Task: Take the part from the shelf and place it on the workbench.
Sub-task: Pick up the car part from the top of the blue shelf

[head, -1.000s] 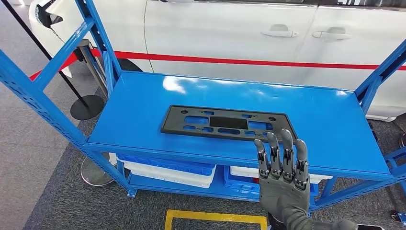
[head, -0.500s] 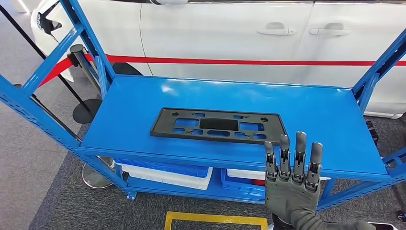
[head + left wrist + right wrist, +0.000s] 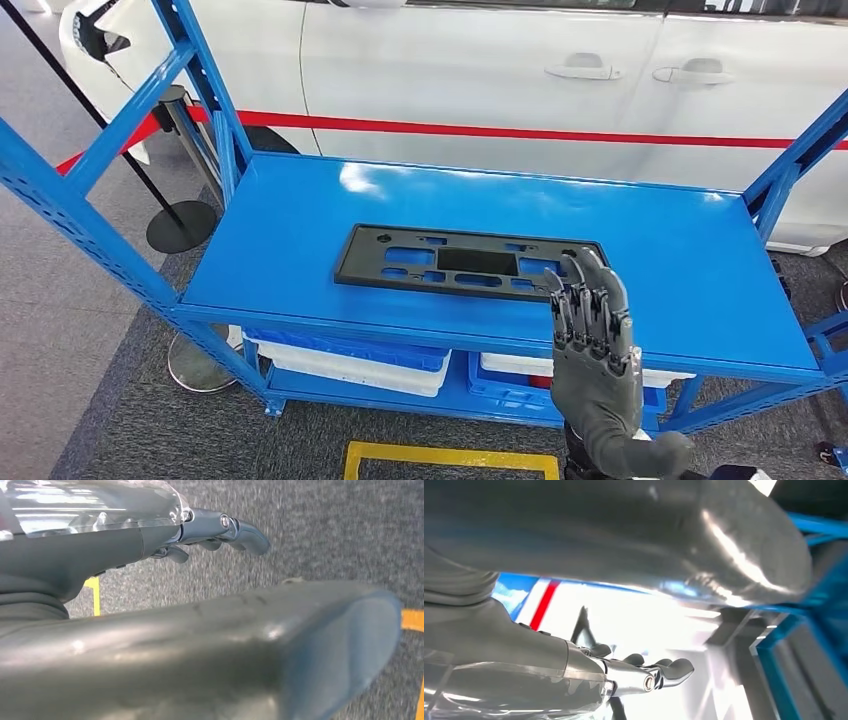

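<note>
We see our right hand [image 3: 593, 330] raised in front of the blue shelf [image 3: 300, 230], palm turned toward us, its fingers [image 3: 585, 285] apart and leaning forward over the shelf's front edge. Nothing is in it. The fingertips overlap the right end of the part [image 3: 450, 262] as seen from the head, but we cannot tell whether they touch it or hang just above it. In the right wrist view the same hand [image 3: 644, 677] shows its fingers stretched out with nothing between them and the thick thumb.

The part is a flat black plate with several cut-outs, lying flat on the top level of the shelf, near the front edge and roughly in the middle of its width.

Our left hand [image 3: 215, 532] hangs down over grey carpet [image 3: 325, 530], fingers loosely extended and holding nothing.

Behind the shelf stands a white car [image 3: 500, 90] with a red barrier belt stretched in front of it. White and blue bins [image 3: 350, 360] sit on the lower level of the shelf.
</note>
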Available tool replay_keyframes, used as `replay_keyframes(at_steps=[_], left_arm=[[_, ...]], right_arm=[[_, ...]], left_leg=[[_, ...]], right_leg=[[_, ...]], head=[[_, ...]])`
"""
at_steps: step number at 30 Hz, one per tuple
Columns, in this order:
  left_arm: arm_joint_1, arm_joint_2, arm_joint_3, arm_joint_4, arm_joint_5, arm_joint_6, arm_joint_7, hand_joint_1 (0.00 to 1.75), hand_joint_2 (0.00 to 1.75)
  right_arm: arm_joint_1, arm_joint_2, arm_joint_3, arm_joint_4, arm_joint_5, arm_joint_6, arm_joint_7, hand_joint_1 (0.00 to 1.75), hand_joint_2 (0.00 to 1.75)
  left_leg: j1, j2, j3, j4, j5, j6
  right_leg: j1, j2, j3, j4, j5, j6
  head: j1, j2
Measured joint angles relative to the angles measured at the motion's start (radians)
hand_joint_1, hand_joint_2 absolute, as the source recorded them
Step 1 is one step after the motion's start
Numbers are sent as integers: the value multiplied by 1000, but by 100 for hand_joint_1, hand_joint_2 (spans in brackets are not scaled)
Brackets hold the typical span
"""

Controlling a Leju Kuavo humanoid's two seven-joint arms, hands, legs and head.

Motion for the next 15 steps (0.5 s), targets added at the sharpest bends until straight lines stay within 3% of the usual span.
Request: replay_keyframes(at_steps=[1, 2, 4, 6, 7, 11, 13, 15], left_arm=[[0, 0, 0, 0, -2, -1, 1, 0, 0], [-1, 0, 0, 0, -4, -2, 1, 0, 0], [-2, 0, -2, 0, -7, -4, 1, 0, 0], [-5, -1, -4, 0, -9, -4, 1, 0, 0], [-6, -1, -5, 0, -10, -4, 1, 0, 0], [-11, 0, -8, 0, -10, -5, 3, 0, 0], [-12, 0, -9, 0, -11, -5, 3, 0, 0], [-12, 0, -11, 0, -11, -5, 3, 0, 0]], right_arm=[[-4, -8, 9, 5, 44, -45, 0, 0, 0], [-8, -15, 18, 11, 82, -82, 0, 0, 0], [-18, -27, 35, 21, 134, -141, 0, 0, 0], [-32, -40, 51, 31, 168, -191, 0, 0, 0], [-40, -46, 59, 37, 184, -217, 0, 0, 0], [-78, -71, 100, 73, 227, -296, 1, 0, 0], [-92, -77, 116, 85, 238, -310, 2, 0, 0], [-102, -84, 129, 99, 268, -334, 12, 0, 0]], left_leg=[[-1, 0, 0, 0, 0, 0], [-1, 0, 1, 1, -1, 0], [-1, -2, 6, 2, -3, -3], [-4, -4, 8, 4, -7, -10], [-6, -4, 7, 5, -9, -16], [-5, -2, 5, 10, -18, -40], [-2, -2, -29, 88, -65, -49], [0, -2, -95, 227, -128, -55]], right_leg=[[-1, 0, -21, 39, -6, 1], [-2, 0, -24, 40, 8, 2], [-3, -1, 24, -63, 78, -2], [-1, -1, 82, -187, 125, -9], [0, -1, 96, -220, 133, -13], [2, 2, 99, -238, 137, -34], [-1, 0, 102, -244, 140, -44], [2, -2, 101, -243, 140, -49]], head=[[0, 0], [0, 0], [0, 0], [0, 0], [0, 0], [-1, 0], [-2, 0], [-2, 0]])
